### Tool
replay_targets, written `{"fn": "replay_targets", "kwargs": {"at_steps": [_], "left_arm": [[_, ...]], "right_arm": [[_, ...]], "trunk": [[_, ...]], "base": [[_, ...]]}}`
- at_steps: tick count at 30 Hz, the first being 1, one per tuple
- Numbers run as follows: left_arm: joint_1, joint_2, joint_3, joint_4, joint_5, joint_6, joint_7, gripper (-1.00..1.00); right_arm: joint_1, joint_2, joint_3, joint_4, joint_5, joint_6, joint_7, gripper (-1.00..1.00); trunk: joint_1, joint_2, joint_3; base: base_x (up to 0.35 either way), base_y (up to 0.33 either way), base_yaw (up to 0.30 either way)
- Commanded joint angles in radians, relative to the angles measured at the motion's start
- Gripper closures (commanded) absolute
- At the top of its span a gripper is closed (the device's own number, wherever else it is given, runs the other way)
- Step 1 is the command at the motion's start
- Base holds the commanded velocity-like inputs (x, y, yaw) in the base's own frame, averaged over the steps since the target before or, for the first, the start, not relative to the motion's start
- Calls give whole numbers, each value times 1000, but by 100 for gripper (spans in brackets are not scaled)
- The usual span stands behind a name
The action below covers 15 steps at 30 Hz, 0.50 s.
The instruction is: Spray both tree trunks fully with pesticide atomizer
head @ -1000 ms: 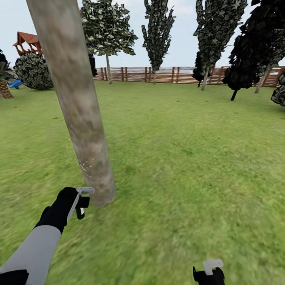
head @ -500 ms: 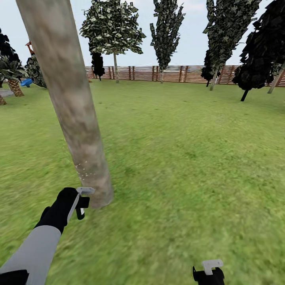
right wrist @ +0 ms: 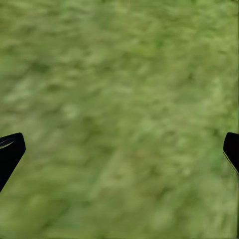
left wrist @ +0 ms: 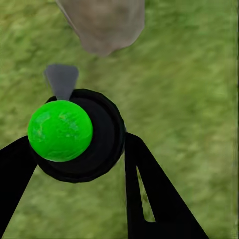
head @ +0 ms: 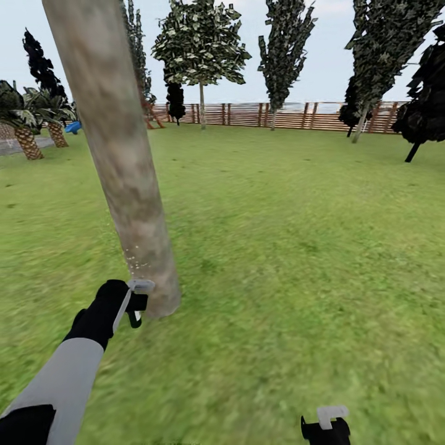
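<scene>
Nearest, at the head view's lower edge, the right tool (head: 326, 426) hangs low over the grass (head: 296, 247); in its wrist view the two finger tips (right wrist: 10, 152) sit far apart with nothing but lawn between them, so it is released and idle.

Next out, the left tool (head: 127, 306) is clenched on the atomizer (head: 137, 303). The wrist view shows its black fingers (left wrist: 149, 194) flanking the bottle's round black body, topped by a bright green cap (left wrist: 59, 130), with a grey nozzle (left wrist: 61, 79) sticking out ahead.

That nozzle is the thing to watch: it points straight at the foot of the trunk (head: 117, 161), which stands just beyond and slightly to the right of the left tool, close but apart from it. The trunk's long axis runs upward from the grass, leaning a little toward the view's left as it climbs, and out of frame. A faint speckle of pale dots shows low on the bark (head: 137, 259). My reading is that the left arm, far nearer than the right, is the one to spray, sweeping along that rising axis.

Farther off stand another tree (head: 201, 43) and the slat fence (head: 278, 115).
</scene>
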Motion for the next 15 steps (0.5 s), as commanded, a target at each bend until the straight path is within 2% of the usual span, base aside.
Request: {"fn": "replay_targets", "kwargs": {"at_steps": [1, 4, 7, 12, 15], "left_arm": [[-10, -7, 2, -1, -18, 5, -8, 100], [-45, -21, 2, -1, -20, 8, -8, 100], [-49, -17, 4, -1, -20, 10, -8, 100], [-65, -11, 5, -1, -20, 11, -8, 100], [-101, -21, 4, -1, -22, 11, -8, 100]], "right_arm": [[0, 0, 9, 0, -7, -2, -3, -100], [-1, 0, 9, 0, -7, -2, -3, -100], [-1, 0, 9, 0, -7, -2, -3, -100], [0, 0, 9, 0, -7, -2, -3, -100], [0, 0, 9, 0, -7, -2, -3, -100]], "trunk": [[0, 0, -1], [0, 0, -1], [0, 0, -1], [0, 0, -1], [0, 0, -1]], "base": [[0, -275, 276], [0, -275, 277], [-48, -272, 276], [-170, -235, 276], [160, -193, 276]]}}
